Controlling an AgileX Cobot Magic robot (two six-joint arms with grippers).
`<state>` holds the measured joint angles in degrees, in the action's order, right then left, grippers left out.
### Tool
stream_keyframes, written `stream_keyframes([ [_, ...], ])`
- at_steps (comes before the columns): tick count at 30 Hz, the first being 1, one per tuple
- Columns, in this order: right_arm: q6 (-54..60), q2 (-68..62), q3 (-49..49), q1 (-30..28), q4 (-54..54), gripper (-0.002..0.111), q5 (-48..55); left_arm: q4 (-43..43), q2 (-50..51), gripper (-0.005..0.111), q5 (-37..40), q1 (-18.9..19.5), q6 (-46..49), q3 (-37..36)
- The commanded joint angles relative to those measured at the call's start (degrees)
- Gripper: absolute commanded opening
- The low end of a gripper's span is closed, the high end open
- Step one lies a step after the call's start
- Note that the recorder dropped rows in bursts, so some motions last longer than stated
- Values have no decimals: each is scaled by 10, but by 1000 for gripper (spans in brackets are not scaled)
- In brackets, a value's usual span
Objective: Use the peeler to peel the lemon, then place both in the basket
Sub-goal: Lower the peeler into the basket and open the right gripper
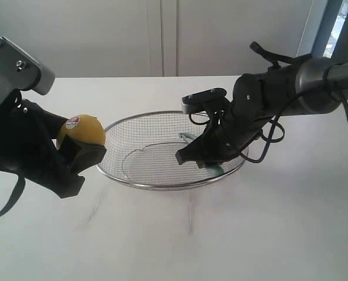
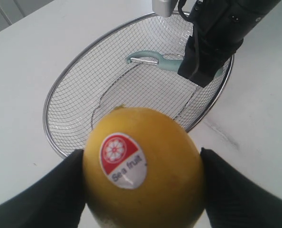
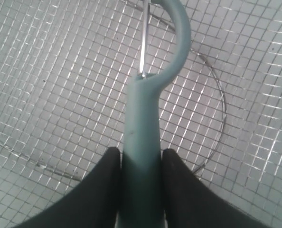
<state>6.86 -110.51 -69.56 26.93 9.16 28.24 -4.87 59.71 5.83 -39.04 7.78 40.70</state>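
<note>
While the left gripper point(image 1: 75, 147) hangs to the left of the basket point(image 1: 162, 186), its jaws stand wide and clamp the lemon point(image 1: 86, 129) from two opposite sides. In the left wrist view both black fingers point(image 2: 48, 194) press against the yellow skin, one on each flank. The lemon is held clear of the table point(image 1: 250, 234), just outside the basket rim and above it. Its red-and-white sticker point(image 2: 123, 159) faces the wrist camera.

The right gripper point(image 1: 200, 155) reaches down into the basket on the right-hand side. Its jaws are set narrow and closed on the handle of the peeler point(image 3: 143, 128); each finger point(image 3: 100, 190) bears against one side of the pale teal handle. The curved head and the metal blade project forward beyond the fingertips, over the wire mesh floor. In the exterior view the blade end points toward the middle of the basket and the handle end shows below the gripper, close to the near rim. Whether the peeler touches the mesh cannot be determined.

The basket rests flat on the white table, between the two arms. The lemon and the peeler are well apart.
</note>
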Motion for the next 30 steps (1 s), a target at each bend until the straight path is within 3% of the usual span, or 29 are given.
stream_keyframes([
  [1, 5, 0, 3, 0, 3, 0, -3, -6, -4, 0, -6, 0, -5, 6],
  [16, 5, 0, 3, 0, 9, 18, 16, -7, -4, 0, -6, 0, -5, 6],
  [25, 5, 0, 3, 0, 9, 37, 6, -7, -4, 0, -6, 0, -5, 6],
  [30, 5, 8, 3, 0, 9, 39, -7, -7, -4, 0, -6, 0, -5, 6],
])
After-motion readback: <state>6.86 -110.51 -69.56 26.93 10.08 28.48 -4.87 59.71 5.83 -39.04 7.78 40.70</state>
